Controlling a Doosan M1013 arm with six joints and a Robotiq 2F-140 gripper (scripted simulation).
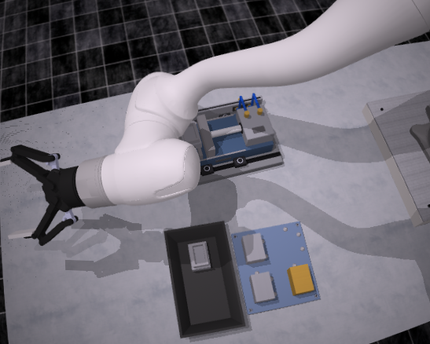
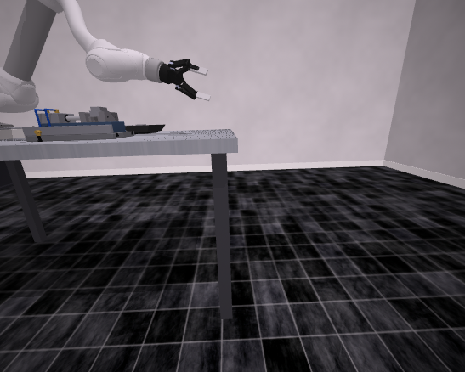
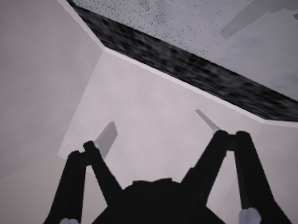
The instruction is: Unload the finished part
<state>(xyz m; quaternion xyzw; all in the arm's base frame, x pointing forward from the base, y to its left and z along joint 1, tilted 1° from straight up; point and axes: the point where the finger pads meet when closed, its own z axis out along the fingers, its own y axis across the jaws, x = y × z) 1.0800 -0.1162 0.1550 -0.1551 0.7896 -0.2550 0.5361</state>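
Note:
The finished part (image 1: pixel 199 256), a small grey block with a rectangular pocket facing up, lies flat on the floor of the dark outfeed tray (image 1: pixel 205 277). The blue vise (image 1: pixel 237 135) stands behind the tray; I see no part between its jaws, though the arm hides its left end. My gripper (image 1: pixel 2 200) is wide open and empty, held high above the table's left edge, far from the tray and vise. In the side view it (image 2: pixel 201 85) hangs well above the table, pointing outward. The wrist view shows the open fingers facing the wall and floor.
A blue plate (image 1: pixel 276 267) right of the tray carries two grey blocks (image 1: pixel 255 247) (image 1: pixel 262 287) and an orange block (image 1: pixel 300 279). A grey slab (image 1: pixel 409 153) with the robot base sits at the right. The arm (image 1: pixel 221 102) spans over the vise.

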